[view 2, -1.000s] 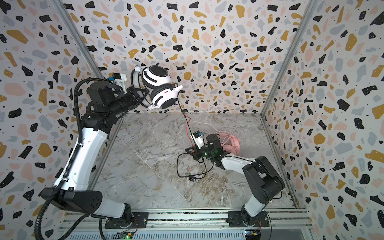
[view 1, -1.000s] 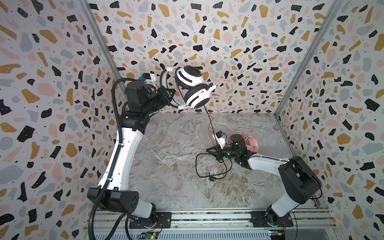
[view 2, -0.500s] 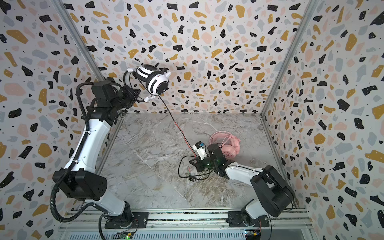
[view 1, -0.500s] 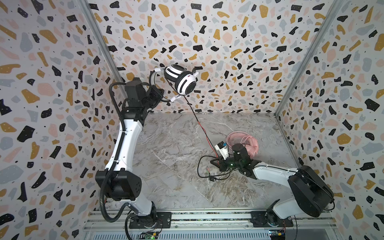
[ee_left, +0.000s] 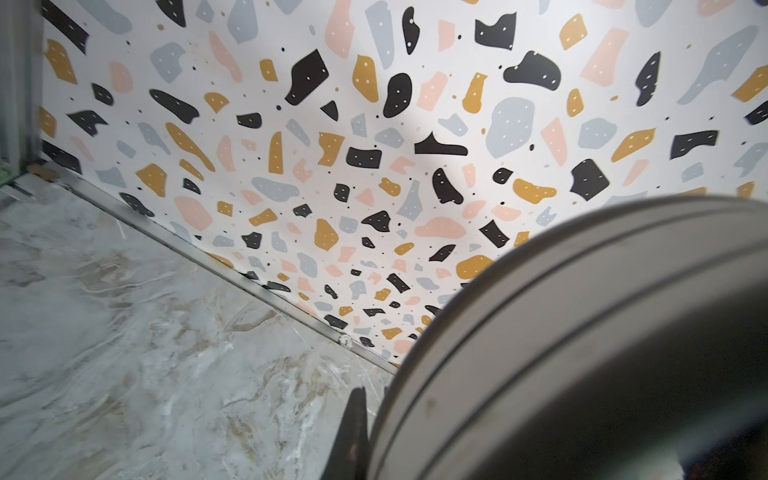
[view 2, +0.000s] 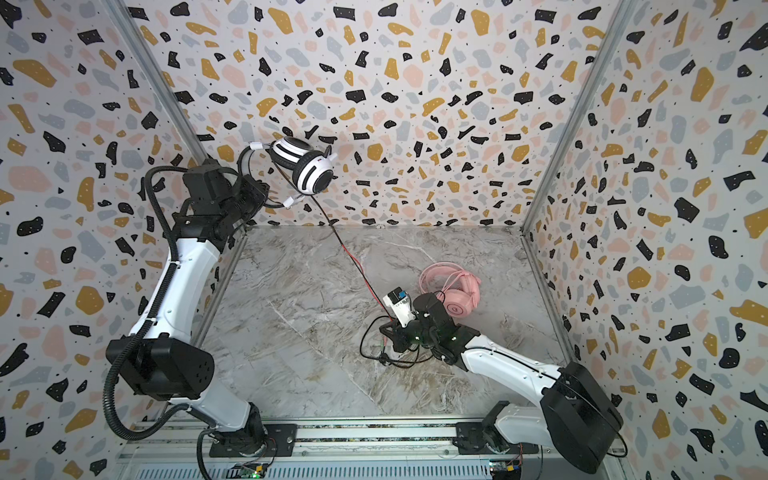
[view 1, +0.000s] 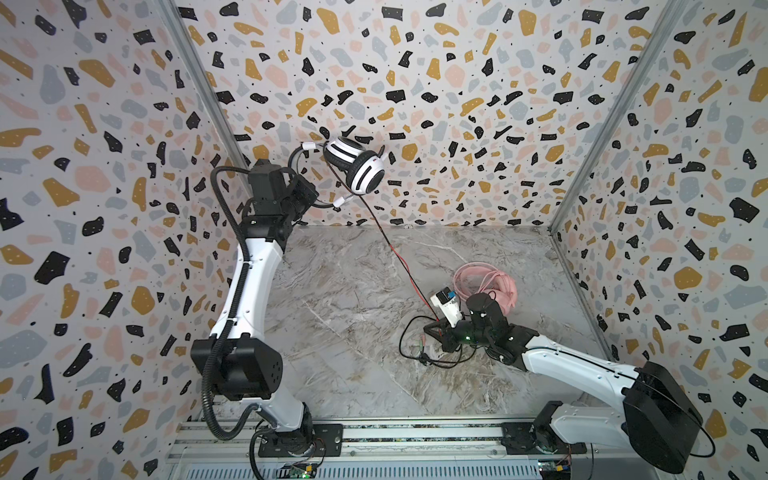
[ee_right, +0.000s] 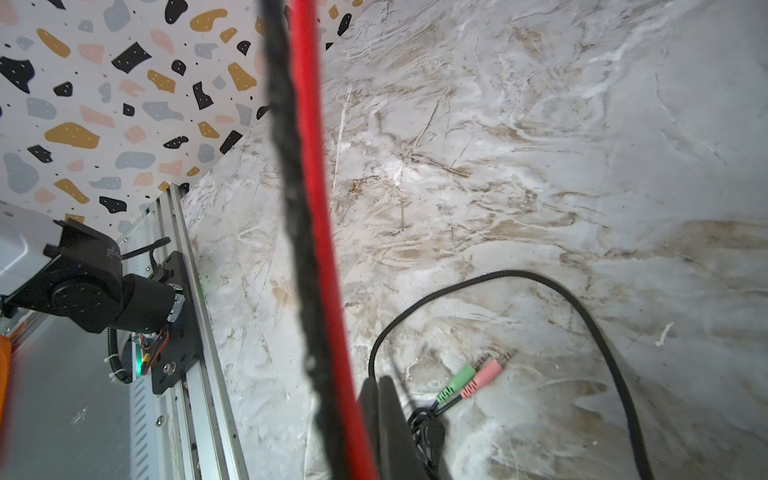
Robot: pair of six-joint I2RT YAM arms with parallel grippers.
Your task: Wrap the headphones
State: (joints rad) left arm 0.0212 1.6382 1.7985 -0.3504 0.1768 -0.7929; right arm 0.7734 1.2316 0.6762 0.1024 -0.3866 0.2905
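A metal rail (view 1: 374,432) ran along the near edge, carrying both arm bases. From it the right arm (view 1: 573,365) reached low over the marble-patterned tabletop (view 1: 353,291), right of centre. The right jaws were clamped together on a black-and-red cable (view 1: 395,253). Beside them, slack black cable loops (ee_right: 515,272) lay on the tabletop, ending in green and pink plugs (ee_right: 473,378).

Just behind that wrist, near the right wall (view 1: 665,208), lay the pink headset (view 2: 461,291). One earcup carried a small circled mark, seemingly a 3.

The tabletop's left and middle lay open up to the walls.

The cable ran taut and slanting up to the back left. There the raised left arm (view 1: 253,282) held the white striped headset (view 1: 357,166) in the air before the back wall (view 1: 457,124). The left jaws were closed on its black headband.
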